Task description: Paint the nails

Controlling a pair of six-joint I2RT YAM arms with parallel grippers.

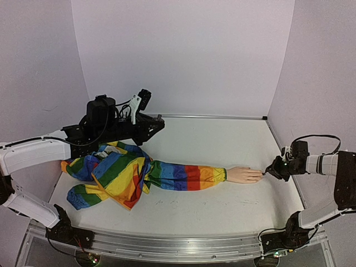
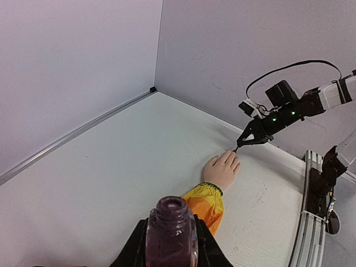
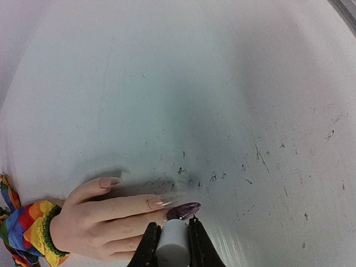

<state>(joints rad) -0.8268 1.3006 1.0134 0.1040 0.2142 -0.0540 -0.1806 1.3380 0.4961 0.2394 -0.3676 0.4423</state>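
Note:
A pale mannequin hand (image 1: 243,174) in a rainbow-striped sleeve (image 1: 167,175) lies on the table, fingers pointing right. In the right wrist view the hand (image 3: 100,222) shows a dark purple nail (image 3: 184,210) on the middle finger; the index nail (image 3: 161,200) and thumb nail (image 3: 110,182) are unpainted. My right gripper (image 1: 273,168) is shut on the white brush cap (image 3: 172,245), right over the purple nail (image 3: 184,210). My left gripper (image 1: 146,99) is raised at the back left, shut on an open purple polish bottle (image 2: 171,233).
The rainbow garment (image 1: 108,172) is bunched at the left of the table. Old dark paint specks (image 3: 214,177) mark the table (image 1: 222,139) beyond the fingertips. White walls close the back and sides. A metal rail (image 1: 167,245) runs along the near edge.

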